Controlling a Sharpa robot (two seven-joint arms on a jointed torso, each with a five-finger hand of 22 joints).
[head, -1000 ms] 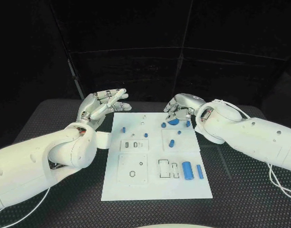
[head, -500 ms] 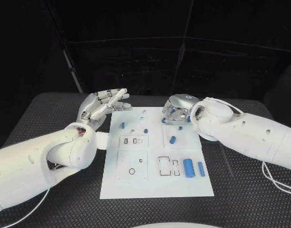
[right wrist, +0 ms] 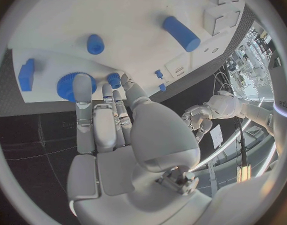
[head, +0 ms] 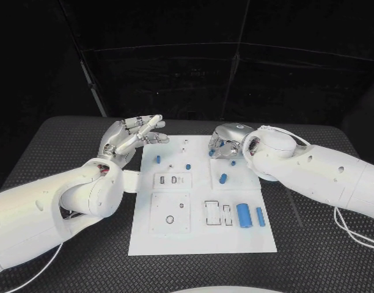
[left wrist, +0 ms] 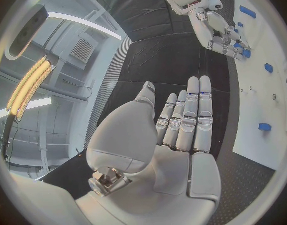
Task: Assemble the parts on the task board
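Observation:
The white task board lies in the middle of the table. My right hand hangs over its far right corner, fingers pointing down. In the right wrist view its fingertips reach a blue gear lying on the board; no grip on it shows. Close by are a round blue peg and a blue cylinder. My left hand hovers off the board's far left corner with fingers straight and apart, holding nothing; it also shows flat and empty in its own wrist view.
Two blue cylinders lie at the board's near right beside a rectangular slot. Small blue pieces stand further back. Black matting surrounds the board.
My right hand has swung in over the blue gear, and its fingers now point down at it. The left hand has stayed where it was.

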